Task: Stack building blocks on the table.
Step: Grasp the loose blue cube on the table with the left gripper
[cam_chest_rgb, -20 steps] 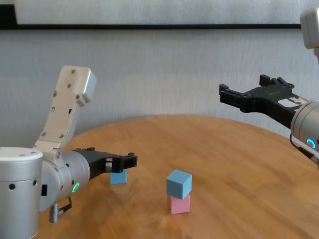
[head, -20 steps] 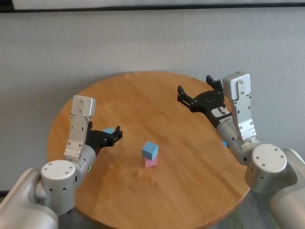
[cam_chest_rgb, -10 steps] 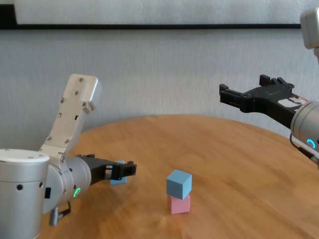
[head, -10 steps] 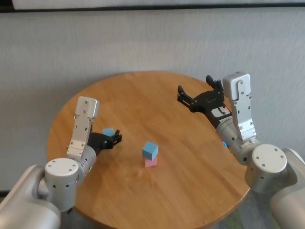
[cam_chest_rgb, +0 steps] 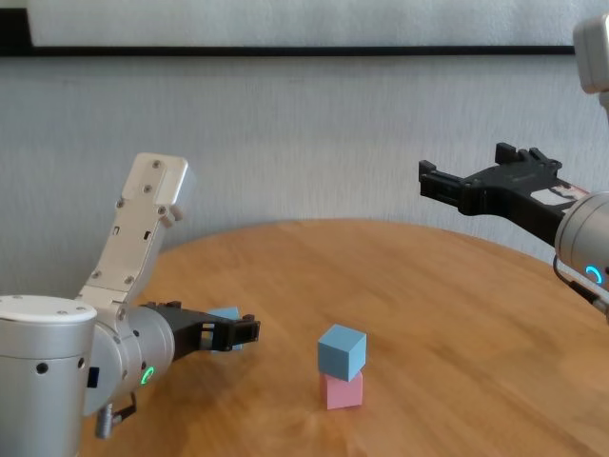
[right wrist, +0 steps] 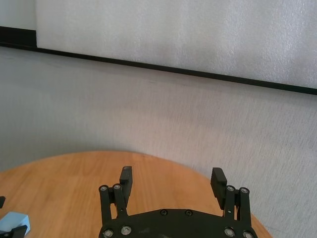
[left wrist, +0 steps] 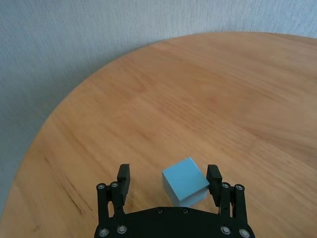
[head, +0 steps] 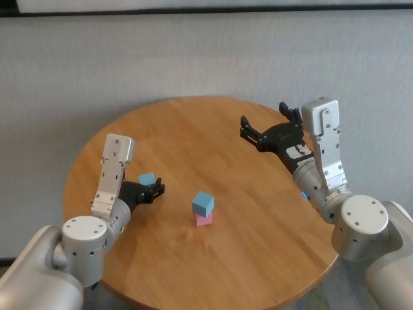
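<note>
Your left gripper (left wrist: 169,177) is sitting low on the table (head: 258,213), jaws spread, loose blue cube (left wrist: 185,180) lying between its fingers, ungrasped | blue-on-pink stack (head: 203,209) is standing to its right | your right gripper (head: 270,124) is hovering released, well apart.

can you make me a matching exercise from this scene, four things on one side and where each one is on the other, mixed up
Things:
1. pink block
2. stacked blue block
3. loose blue block
4. right gripper

Places:
A. between the open fingers of the left gripper, on the table
B. raised above the table, open and empty
C. on the table, bottom of the stack
D. on top of the pink block

Pairs: 1-C, 2-D, 3-A, 4-B
</note>
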You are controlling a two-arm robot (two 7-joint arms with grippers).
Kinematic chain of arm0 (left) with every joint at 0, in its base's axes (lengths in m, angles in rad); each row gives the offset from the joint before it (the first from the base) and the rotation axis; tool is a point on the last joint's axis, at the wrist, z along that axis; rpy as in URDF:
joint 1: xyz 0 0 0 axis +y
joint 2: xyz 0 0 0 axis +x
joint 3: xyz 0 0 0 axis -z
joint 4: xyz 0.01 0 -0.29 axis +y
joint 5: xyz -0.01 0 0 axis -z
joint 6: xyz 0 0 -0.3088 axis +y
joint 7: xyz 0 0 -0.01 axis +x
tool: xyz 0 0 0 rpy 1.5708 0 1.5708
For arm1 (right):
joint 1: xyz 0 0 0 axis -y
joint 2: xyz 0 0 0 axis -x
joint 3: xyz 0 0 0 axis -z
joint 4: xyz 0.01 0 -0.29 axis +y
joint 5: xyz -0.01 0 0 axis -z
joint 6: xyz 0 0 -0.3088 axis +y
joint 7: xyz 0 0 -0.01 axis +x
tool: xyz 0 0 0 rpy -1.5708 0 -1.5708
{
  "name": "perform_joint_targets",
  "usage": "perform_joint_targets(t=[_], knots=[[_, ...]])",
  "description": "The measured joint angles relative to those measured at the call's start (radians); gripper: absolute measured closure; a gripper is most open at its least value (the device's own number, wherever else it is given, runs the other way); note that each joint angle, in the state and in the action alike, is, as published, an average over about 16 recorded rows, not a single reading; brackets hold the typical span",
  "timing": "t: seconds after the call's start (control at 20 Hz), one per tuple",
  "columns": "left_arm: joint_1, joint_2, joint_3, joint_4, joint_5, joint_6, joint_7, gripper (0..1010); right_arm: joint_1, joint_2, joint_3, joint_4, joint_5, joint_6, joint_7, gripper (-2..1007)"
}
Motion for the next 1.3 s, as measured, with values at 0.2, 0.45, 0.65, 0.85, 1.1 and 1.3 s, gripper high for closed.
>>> perform_joint_targets(t=[0.2,0.45,0.65,0.85,1.1,1.3], knots=[[-0.006,-0.006,-0.009,0.019,0.004,-0.018,-0.007,10,0.000,0.000,0.000,0.000,0.000,0.000,0.000,5],[-0.013,-0.014,-0.020,0.043,0.009,-0.038,-0.017,10,0.000,0.000,0.000,0.000,0.000,0.000,0.000,5],[-0.023,-0.016,-0.021,0.064,0.018,-0.052,-0.042,10,0.000,0.000,0.000,0.000,0.000,0.000,0.000,5],[-0.036,-0.013,-0.013,0.085,0.028,-0.059,-0.072,10,0.000,0.000,0.000,0.000,0.000,0.000,0.000,5],[-0.048,-0.009,0.000,0.103,0.040,-0.065,-0.101,10,0.000,0.000,0.000,0.000,0.000,0.000,0.000,5],[-0.054,-0.005,0.009,0.111,0.047,-0.066,-0.118,10,0.000,0.000,0.000,0.000,0.000,0.000,0.000,5]])
